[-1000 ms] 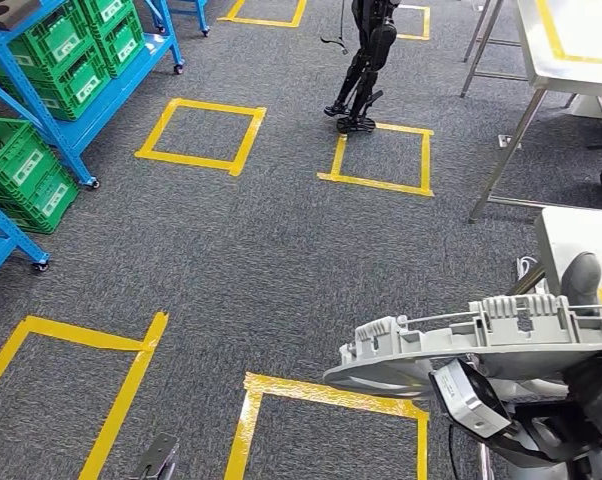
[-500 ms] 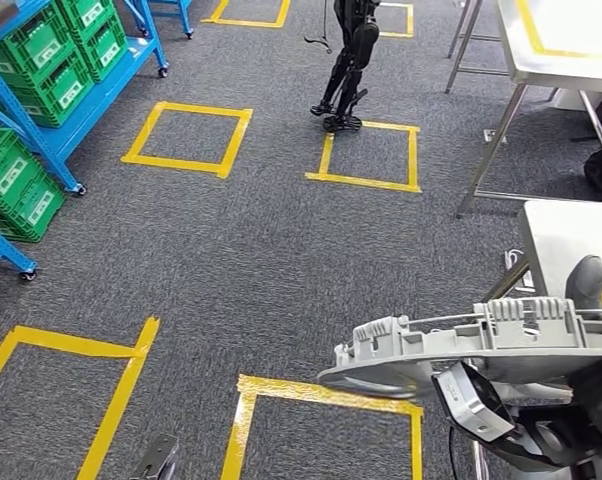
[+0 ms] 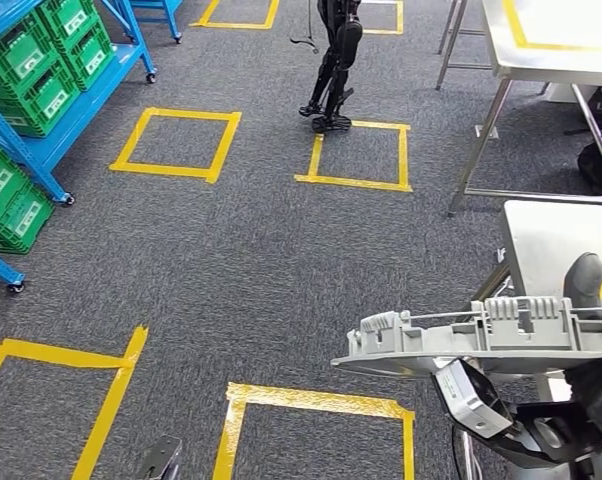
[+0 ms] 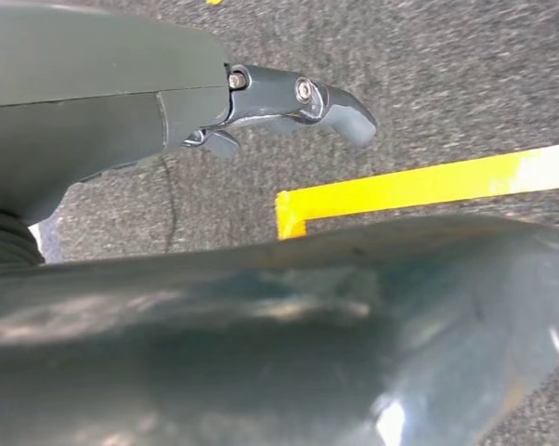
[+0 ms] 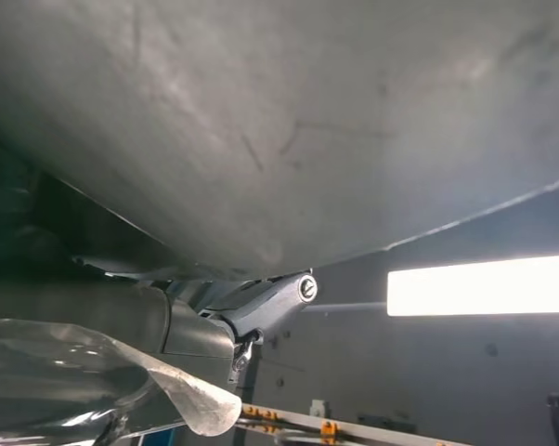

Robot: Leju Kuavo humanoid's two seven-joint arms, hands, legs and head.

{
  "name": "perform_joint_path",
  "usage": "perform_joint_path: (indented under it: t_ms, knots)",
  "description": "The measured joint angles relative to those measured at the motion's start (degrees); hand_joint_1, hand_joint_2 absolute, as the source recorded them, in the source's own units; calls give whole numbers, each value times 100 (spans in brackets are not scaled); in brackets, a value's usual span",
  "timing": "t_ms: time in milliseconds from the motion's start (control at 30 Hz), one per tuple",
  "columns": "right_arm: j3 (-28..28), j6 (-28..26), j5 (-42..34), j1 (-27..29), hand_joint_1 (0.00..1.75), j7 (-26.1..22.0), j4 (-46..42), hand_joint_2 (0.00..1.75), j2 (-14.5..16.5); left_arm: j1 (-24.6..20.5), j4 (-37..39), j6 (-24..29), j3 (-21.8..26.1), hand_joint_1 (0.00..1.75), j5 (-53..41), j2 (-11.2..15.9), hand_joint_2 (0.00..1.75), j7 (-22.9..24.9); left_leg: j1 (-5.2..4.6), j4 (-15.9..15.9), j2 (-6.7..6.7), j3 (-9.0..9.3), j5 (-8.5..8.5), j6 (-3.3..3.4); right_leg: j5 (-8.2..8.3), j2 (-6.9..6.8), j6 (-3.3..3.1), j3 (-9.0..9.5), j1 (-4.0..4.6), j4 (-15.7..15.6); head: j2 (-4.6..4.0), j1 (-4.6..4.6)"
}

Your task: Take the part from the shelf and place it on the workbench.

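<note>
Low at the right of the head view, the long grey moulded plastic part (image 3: 479, 335) lies flat and level above the floor, carried over the robot's right hand (image 3: 585, 285), whose grey thumb rises behind the part's far edge. How the fingers close beneath it cannot be told — in the right wrist view the broad grey underside of the part (image 5: 298, 121) spreads above the hand (image 5: 263, 311), with one finger reaching up to it. The white-and-black housing of the robot's right wrist shows under the part near its middle.

In the left wrist view the left hand (image 4: 291, 98) hangs over the carpet with a dark finger stretched out straight and nothing in it; a blurred grey surface lies close to the lens.

Just beyond the part, at the right edge, stands the white-topped workbench (image 3: 547, 245), its near corner almost touching the carried part. Farther back is a steel-legged table with yellow tape on its top (image 3: 554, 45). The grey carpet floor (image 3: 268, 260) carries yellow taped squares (image 3: 176, 143) — one right below the part, others ahead. Another black legged robot (image 3: 333, 65) stands at the corner of a far square. Along the left runs blue wheeled shelving (image 3: 49, 140) stacked with green plastic crates (image 3: 45, 65).
</note>
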Motion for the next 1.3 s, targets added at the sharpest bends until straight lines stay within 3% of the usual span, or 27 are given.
perform_joint_path:
  t_ms: [67,233,267,333,400,433,467,533,567,633,833,1133,1300]
  knots:
    - [-3,0,0,-2,175,-4,0,175,0,-6,0,3,0,0,0,9,0,1,-54,-610,-2,254,244,73,-56,12,33,57,18,1,0,-2]
    - [-18,0,0,-5,175,-10,-1,175,0,-13,-5,9,6,0,0,7,0,2,-52,-966,-2,418,168,87,-150,-9,169,-11,8,57,0,-2]
    - [-19,0,-2,-7,175,-10,-2,175,0,-14,-8,9,9,0,1,4,0,2,-36,-1004,0,459,169,104,-251,-16,193,-119,5,265,0,10]
    - [-21,0,-3,-1,175,-10,-1,175,0,-23,-10,9,13,0,6,-1,0,2,-30,-1025,5,509,144,133,-520,-25,229,-543,-7,992,0,30]
    - [-22,0,-2,11,175,-10,0,175,0,-21,-10,8,13,0,11,-4,0,2,-34,-1020,6,544,99,140,-585,-28,254,-948,-11,1544,0,38]
    - [-22,0,-2,12,175,-10,0,175,0,-17,-10,8,13,0,12,-5,0,2,-35,-1018,5,576,73,138,-454,-30,256,-1006,-11,1528,0,38]
    - [-22,0,-2,11,175,-11,0,175,0,-15,-10,8,14,0,13,-7,0,2,-34,-1017,2,623,41,131,-215,-35,251,-941,-11,1274,0,41]
    - [-22,0,-2,8,175,-13,1,175,0,-14,-10,8,16,0,13,-12,0,-2,-44,-1012,-5,717,-34,97,234,-57,222,-618,1,512,0,38]
    - [-22,0,-3,3,175,-14,1,175,0,-16,-10,9,17,0,11,-14,0,-4,-53,-1002,-7,738,-64,73,334,-65,196,-470,9,207,1,36]
    - [-25,0,0,5,175,-19,2,175,0,-17,-10,10,17,0,8,-11,0,-8,-76,-976,-6,725,-87,55,324,-61,162,-355,21,13,1,17]
    - [-27,0,2,9,175,-29,2,175,0,-23,-10,19,17,0,7,-10,0,-70,-77,-1037,-1,751,-92,64,279,-40,102,-353,28,-18,0,4]
    - [-27,0,2,10,175,-33,2,175,0,-22,-10,36,17,0,0,-18,0,-101,-59,-1059,-1,752,-87,-11,274,-43,81,-341,44,-15,0,7]
    - [-27,0,2,10,175,-47,2,175,0,-22,-10,36,19,0,0,-18,0,-101,-63,-1053,-1,758,-86,-16,279,-45,81,-336,38,-15,0,7]
